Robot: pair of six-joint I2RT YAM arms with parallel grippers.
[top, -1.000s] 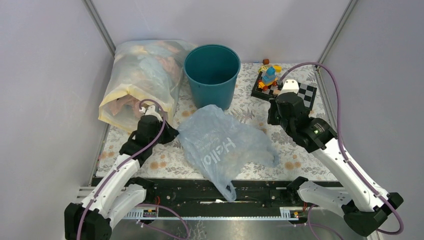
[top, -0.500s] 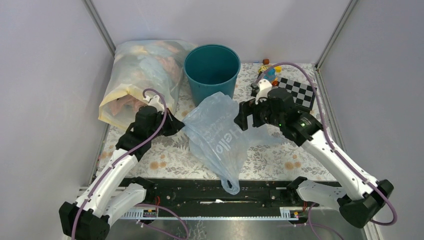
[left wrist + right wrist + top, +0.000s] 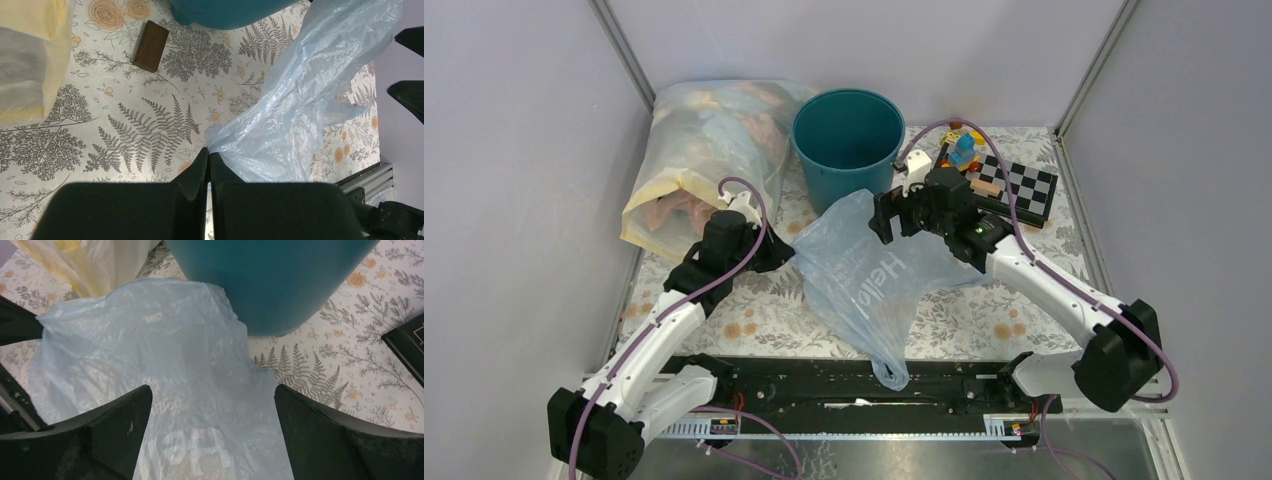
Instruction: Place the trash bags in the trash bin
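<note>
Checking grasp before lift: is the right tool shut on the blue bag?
No, the right tool is wide open, its fingers not pinching the trash bag.

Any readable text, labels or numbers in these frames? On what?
"Hello": white letters on the blue bag, clear in the top view. In the right wrist view only part of it shows, blurred.
No other text: none on the bin or the checkerboard.
</note>
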